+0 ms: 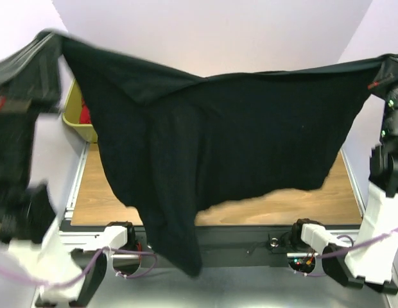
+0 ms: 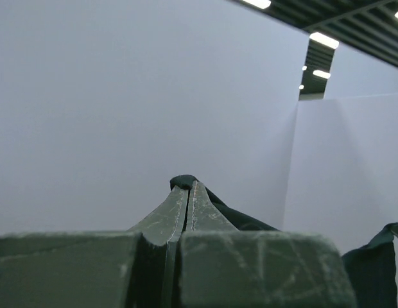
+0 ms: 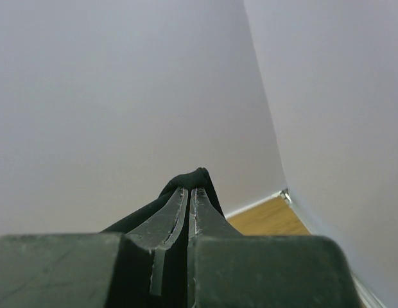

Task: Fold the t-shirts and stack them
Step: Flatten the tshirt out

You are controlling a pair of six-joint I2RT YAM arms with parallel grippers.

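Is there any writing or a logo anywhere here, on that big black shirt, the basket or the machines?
No text can be read anywhere.
The black t-shirt is plain, the basket shows no label, and the arms show no legible letters.

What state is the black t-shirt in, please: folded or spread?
Spread: the black t-shirt hangs wide above the table, stretched between the left end effector and right end effector, both shut on its cloth.

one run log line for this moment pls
black t-shirt: held aloft, spread wide | left fingers: shut on it | right fingers: shut on it
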